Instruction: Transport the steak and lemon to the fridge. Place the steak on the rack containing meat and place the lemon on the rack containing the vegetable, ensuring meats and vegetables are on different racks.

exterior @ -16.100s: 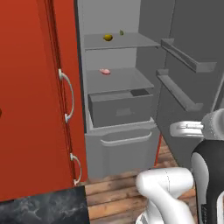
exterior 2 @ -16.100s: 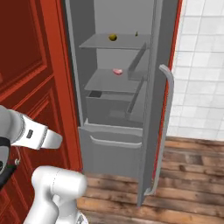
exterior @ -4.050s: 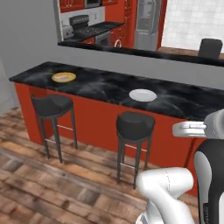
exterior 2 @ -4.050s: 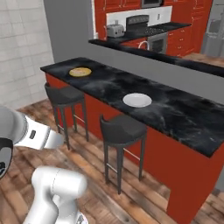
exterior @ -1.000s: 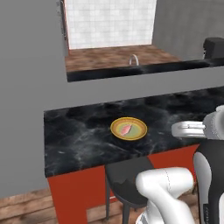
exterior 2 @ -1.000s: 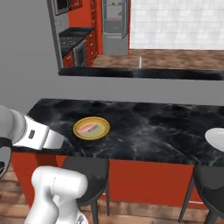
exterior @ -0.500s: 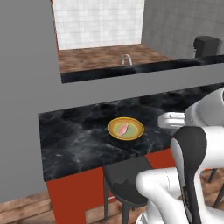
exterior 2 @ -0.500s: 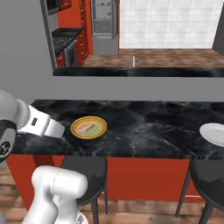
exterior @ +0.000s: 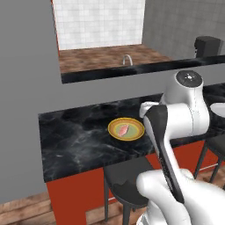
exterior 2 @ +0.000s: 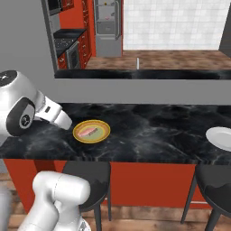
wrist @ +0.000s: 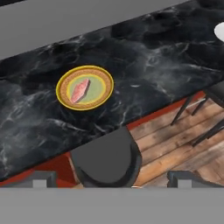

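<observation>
The arm [exterior: 176, 110] had risen and swung forward over the black marble worktop [exterior: 79, 140] within the last second. The claw [wrist: 112, 186] was wide open and empty, well short of the steak [wrist: 80, 91] on its yellow plate [wrist: 65, 99]; I judge the pick-up was only starting.

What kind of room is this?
It looks like a kitchen with a breakfast bar: a black marble counter with stools under it, a steak on a yellow plate, and a sink tap behind.

A black marble counter [exterior: 79, 140] is carrying a yellow plate [exterior: 126, 129], with a white plate [exterior 2: 220, 137] sitting well apart.
</observation>
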